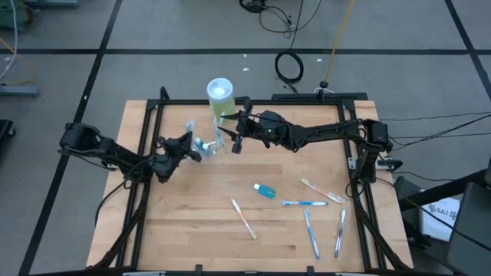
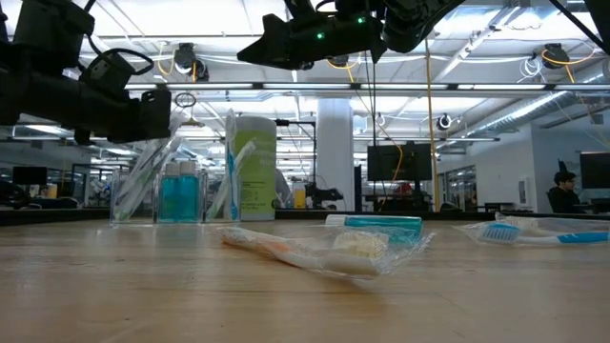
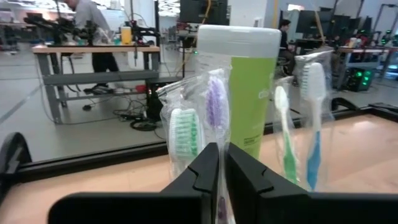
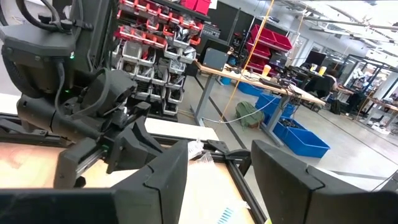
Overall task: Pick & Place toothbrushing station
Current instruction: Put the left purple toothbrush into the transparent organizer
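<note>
Dropping a wrapped toothbrush into the clear cup (image 1: pixel 205 143) looks like the step in hand. The left tool (image 1: pixel 186 146) sits just beside the cup, on the side away from the green container (image 1: pixel 219 98). In its wrist view its fingers (image 3: pixel 205 171) stand almost together, a thin gap between them, with the purple-headed toothbrush (image 3: pixel 215 106) rising out of that gap; whether they grip it or have just let go I cannot tell. Other wrapped brushes and two blue tubes already stand in the cup, which is pressed close against the green container.

The right tool (image 1: pixel 236 135) hangs above the cup on its other side, fingers (image 4: pixel 163 180) set well apart with nothing between them.

Next, I judge, the left tool must open fully and lift straight clear of the cup, so as not to drag the brush heads or tip the cup. The right arm crowds the space over the cup, so the two should not move inward together.

Well away from the cup, toward the surface's (image 1: pixel 176 222) front and right, lie a blue tube (image 1: pixel 265 191) and five loose toothbrushes, one orange-tinted (image 1: pixel 244 218), the rest pale or blue (image 1: pixel 305 203). The bare wood around them gives plenty of room to approach; the two nearest the front right corner lie close to the black frame rail (image 1: pixel 367 207).
</note>
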You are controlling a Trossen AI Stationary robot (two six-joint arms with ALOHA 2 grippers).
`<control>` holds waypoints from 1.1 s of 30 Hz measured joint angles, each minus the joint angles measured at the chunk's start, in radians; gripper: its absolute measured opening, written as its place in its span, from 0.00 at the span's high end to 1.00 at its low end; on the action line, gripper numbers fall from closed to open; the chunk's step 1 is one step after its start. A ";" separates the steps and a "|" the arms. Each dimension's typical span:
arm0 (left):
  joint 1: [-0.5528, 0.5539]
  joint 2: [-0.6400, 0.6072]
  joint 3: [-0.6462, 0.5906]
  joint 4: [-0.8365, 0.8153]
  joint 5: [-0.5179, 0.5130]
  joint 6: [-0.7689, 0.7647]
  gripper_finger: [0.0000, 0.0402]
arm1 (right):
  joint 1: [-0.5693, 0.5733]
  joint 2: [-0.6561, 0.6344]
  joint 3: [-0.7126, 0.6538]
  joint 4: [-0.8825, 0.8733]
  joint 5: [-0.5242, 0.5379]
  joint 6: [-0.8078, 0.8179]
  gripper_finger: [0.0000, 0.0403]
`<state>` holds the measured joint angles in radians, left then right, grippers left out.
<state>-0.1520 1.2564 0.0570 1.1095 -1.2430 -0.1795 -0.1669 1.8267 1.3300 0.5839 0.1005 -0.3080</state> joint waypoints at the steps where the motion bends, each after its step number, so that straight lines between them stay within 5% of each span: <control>1: -0.005 0.000 0.000 0.000 0.000 0.000 0.90 | 0.000 0.000 0.000 0.000 0.000 0.000 0.58; 13: -0.049 -0.001 0.000 0.017 -0.029 0.011 0.69 | 0.003 0.000 0.000 0.000 0.000 0.000 0.58; 25: -0.102 -0.008 0.071 0.231 -0.094 0.402 0.68 | 0.003 0.000 0.000 -0.025 0.000 0.000 0.58; 33: -0.055 -0.008 0.137 0.223 -0.013 0.445 0.68 | 0.005 0.000 0.000 -0.075 0.000 0.005 0.58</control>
<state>-0.2068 1.2488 0.1944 1.3327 -1.2562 0.2659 -0.1623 1.8267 1.3297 0.5090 0.1007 -0.3031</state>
